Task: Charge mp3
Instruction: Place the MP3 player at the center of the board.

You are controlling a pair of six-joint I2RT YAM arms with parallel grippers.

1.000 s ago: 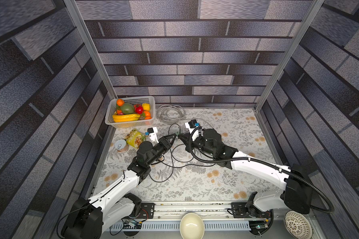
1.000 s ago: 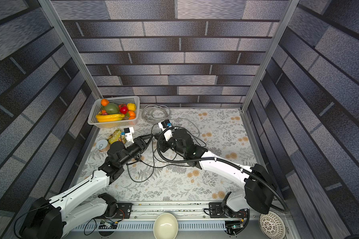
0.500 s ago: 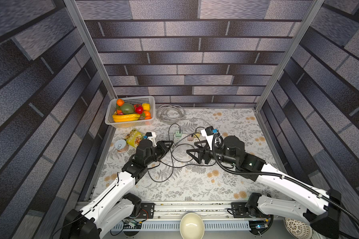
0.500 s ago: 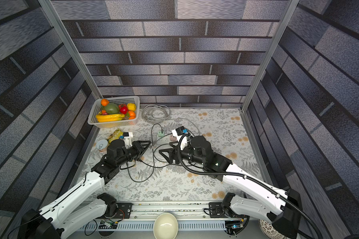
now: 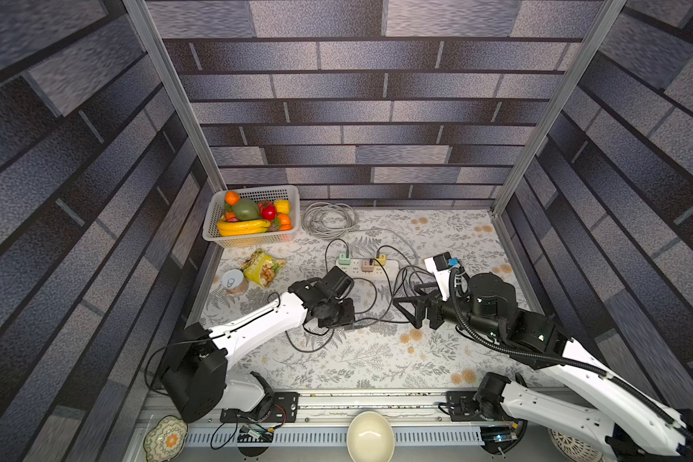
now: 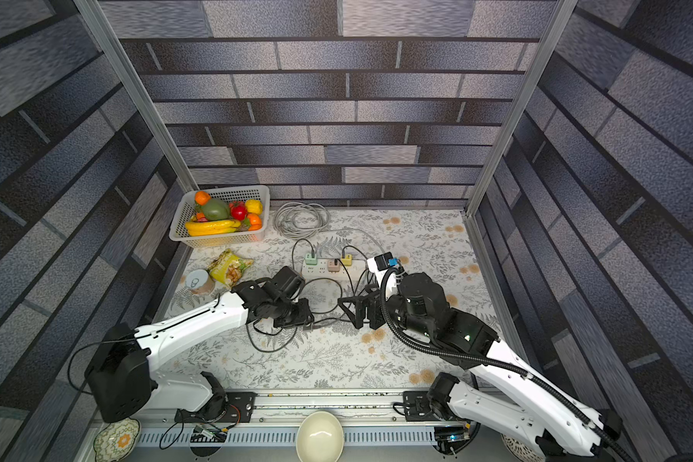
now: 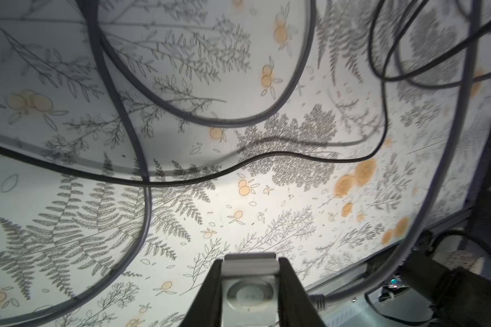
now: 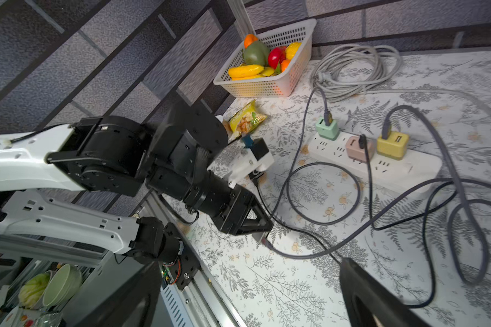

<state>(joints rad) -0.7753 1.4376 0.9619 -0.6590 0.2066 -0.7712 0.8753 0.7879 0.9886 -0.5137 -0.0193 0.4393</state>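
The small silver mp3 player [image 7: 250, 294], flat with a round control wheel on its face, sits at the bottom centre of the left wrist view. It is clamped by its long edges between the two black fingers [image 7: 210, 294] of the left gripper [image 7: 250, 260]. In both top views this grip hangs low over the floral tablecloth [image 5: 357, 360], just left of the frame's centre.

A ribbed grey plug [image 7: 318, 301] on a thick grey cable [image 7: 415, 237] lies right against the gripper beside the player. Whether it is seated in the player cannot be told.

To the right of centre in a top view, the right gripper [image 5: 404, 295] points its black triangular fingers toward the player. Its jaws are spread wide with nothing between them, near the left gripper but apart from it.

Above both grippers lies a white power strip [image 5: 391, 265] carrying three cube chargers: mint green [image 5: 344, 258], dusty pink [image 5: 367, 265] and yellow [image 5: 381, 260]. Each has a dark cable running from it, and these loop loosely over the cloth between the arms.

Further up, a coil of pale grey cable [image 5: 329, 218] rests by the back wall. At upper left stands a white perforated plastic basket [image 5: 253, 241] holding toy fruit. Below the basket are a yellow snack packet [image 5: 263, 268] and a small round tin [image 5: 233, 281], close together. A cream bowl [image 5: 371, 438] sits at the bottom edge, off the cloth.
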